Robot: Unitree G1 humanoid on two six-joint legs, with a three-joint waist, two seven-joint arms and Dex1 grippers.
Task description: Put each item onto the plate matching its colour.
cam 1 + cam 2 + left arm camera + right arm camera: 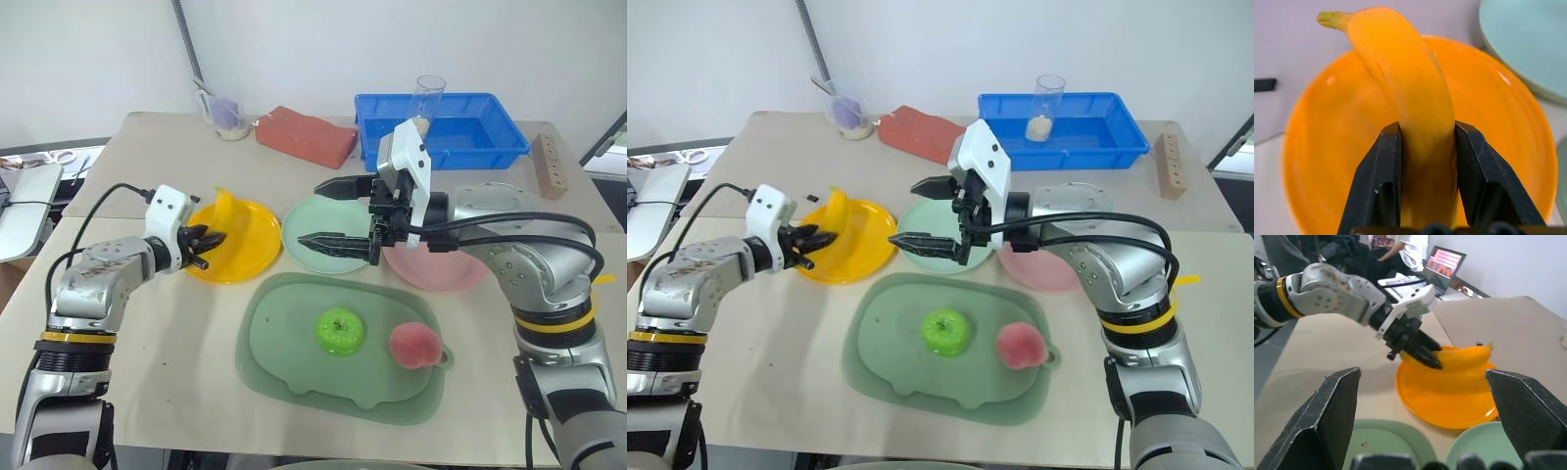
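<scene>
Three plates sit in a row across the table [157, 343], with a dull green tray [284, 362] in front of them. At the left, the left gripper [204, 247] has its two black fingers [1376, 181] clamped on the banana [1415, 117], holding it over the yellow plate [250, 245]; whether the fruit touches the plate cannot be told. Next along lies the mint green plate [309, 223], and above it hangs the right gripper [338, 211], jaws spread wide and holding nothing, pointing toward the left arm. Beyond it, the pink plate [441, 274] lies partly under the right arm. On the tray, the green apple [340, 331] rests near the middle, and the pink peach [415, 345] lies just to its right.
</scene>
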